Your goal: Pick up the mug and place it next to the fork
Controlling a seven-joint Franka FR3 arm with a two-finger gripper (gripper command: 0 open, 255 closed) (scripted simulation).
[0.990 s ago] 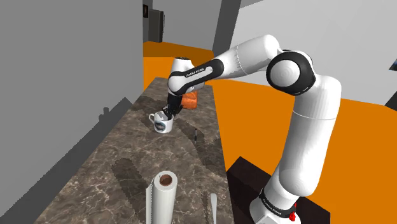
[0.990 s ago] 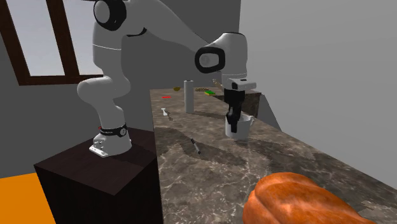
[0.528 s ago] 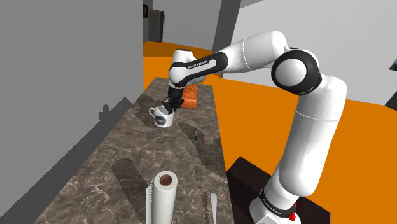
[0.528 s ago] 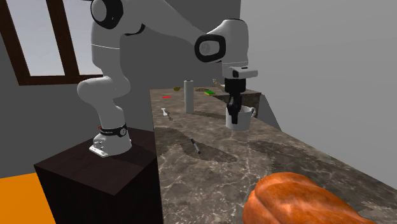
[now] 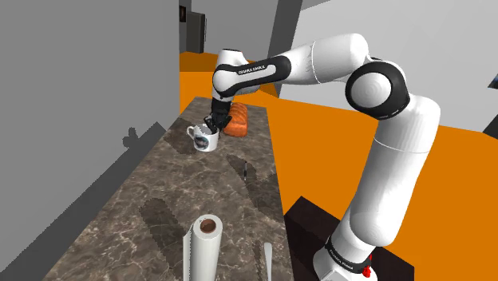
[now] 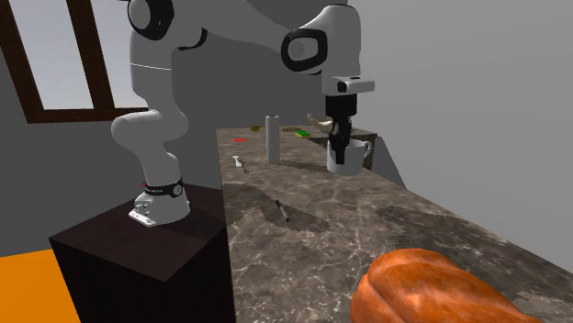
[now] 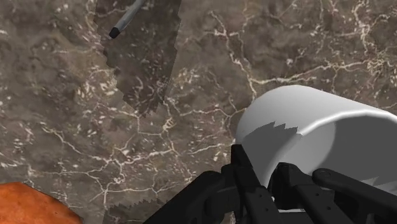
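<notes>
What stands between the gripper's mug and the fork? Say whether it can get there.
Likely yes. The gripper holds the mug by its rim above the counter, and bare marble lies between it and the fork. The orange thing sits behind, off that path.

The hand (image 6: 341,138) clasps the white mug (image 6: 345,161) by its rim above the marble counter (image 6: 367,229).

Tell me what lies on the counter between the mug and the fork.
Nothing: in the wrist view the marble counter between the mug and the fork is bare, crossed only by a shadow.
</notes>
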